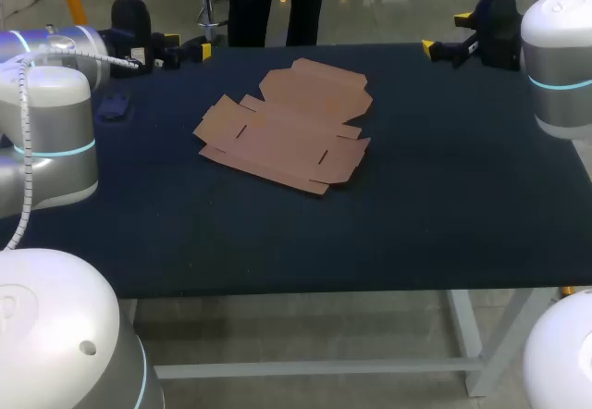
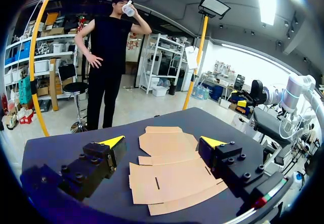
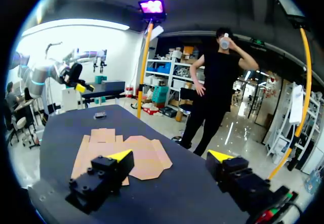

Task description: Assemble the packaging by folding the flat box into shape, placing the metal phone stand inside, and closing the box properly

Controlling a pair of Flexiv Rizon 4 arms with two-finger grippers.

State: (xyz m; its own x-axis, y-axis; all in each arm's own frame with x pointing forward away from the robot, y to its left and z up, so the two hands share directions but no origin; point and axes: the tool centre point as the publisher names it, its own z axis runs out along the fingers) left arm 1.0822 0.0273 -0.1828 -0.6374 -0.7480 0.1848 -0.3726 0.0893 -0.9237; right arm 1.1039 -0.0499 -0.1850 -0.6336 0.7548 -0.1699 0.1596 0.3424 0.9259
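Nothing is done yet: the flat box (image 1: 287, 127) lies unfolded mid-counter (image 1: 444, 196), a small dark object (image 1: 116, 105), perhaps the stand, sits apart, and left gripper (image 2: 162, 142) and right gripper (image 3: 170, 156) hold their fingers wide and empty.

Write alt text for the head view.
A flat, unfolded brown cardboard box lies near the middle of a dark table. The left end effector and right end effector sit open at the far corners, clear of it; a small dark object lies near the table's left edge.
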